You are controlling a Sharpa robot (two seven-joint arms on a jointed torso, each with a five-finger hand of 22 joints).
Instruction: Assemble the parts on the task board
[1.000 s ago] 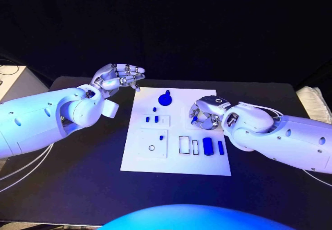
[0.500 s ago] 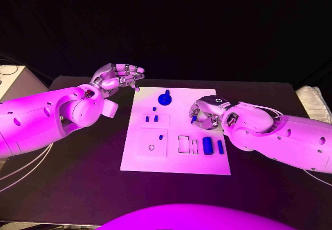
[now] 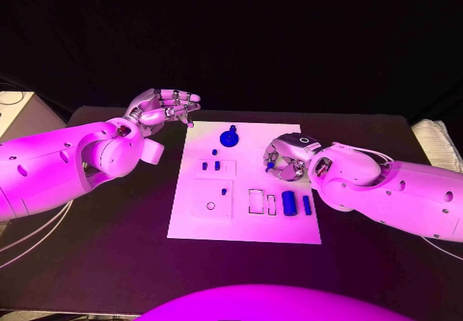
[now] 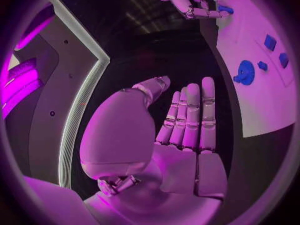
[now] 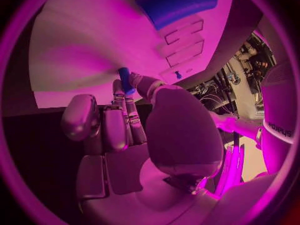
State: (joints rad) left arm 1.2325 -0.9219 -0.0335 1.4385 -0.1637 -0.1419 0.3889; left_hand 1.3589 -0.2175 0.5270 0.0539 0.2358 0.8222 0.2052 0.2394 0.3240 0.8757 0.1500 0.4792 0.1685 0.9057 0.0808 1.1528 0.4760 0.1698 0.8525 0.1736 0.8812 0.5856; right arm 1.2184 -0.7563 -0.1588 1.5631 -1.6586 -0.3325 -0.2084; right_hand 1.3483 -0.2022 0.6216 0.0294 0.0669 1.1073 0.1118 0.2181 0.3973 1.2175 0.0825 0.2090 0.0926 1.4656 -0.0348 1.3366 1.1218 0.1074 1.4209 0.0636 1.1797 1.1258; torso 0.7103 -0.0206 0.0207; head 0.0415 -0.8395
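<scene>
One small blue part (image 5: 125, 80) is pinched in the right hand (image 3: 288, 160) at mid-frame over the task board (image 3: 246, 231); next, seat it. Left hand (image 3: 166, 105) idles empty, fingers loose, upper left.

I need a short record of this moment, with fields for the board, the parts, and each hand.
board: white rectangular task board lying flat on the black table
parts: round blue knob-shaped part at the far end of the board; blue cylinder part near the right edge, lying beside a thin blue bar part
left hand: raised beside the board's far left corner, holds nothing
right hand: over the board, fingers pinching a small blue part
</scene>
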